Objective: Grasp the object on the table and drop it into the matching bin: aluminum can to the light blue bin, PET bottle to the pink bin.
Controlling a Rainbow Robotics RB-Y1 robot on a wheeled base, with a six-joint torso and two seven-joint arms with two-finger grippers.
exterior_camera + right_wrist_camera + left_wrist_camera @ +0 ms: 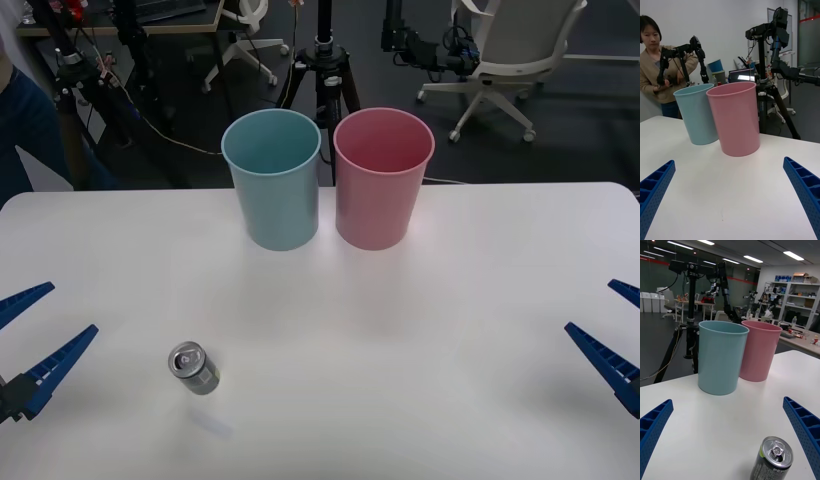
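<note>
The white table (pixel 460 300) carries the blue bin (pixel 272 178) and pink bin (pixel 383 177) upright, side by side at its far edge. The left gripper (pixel 28 340) and right gripper (pixel 615 335) hover at the near corners, fingers spread wide, holding nothing. The can (pixel 192 367) stands near the left gripper.

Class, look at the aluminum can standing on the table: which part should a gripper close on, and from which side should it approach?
Probably the round side wall, around mid-height. The aluminum can stands upright on the table, pull-tab top up, so its curved sides are exposed. The left gripper, open at the table's left edge, is nearer; coming in level from that side seems best. The right gripper is open at the opposite edge.
</note>
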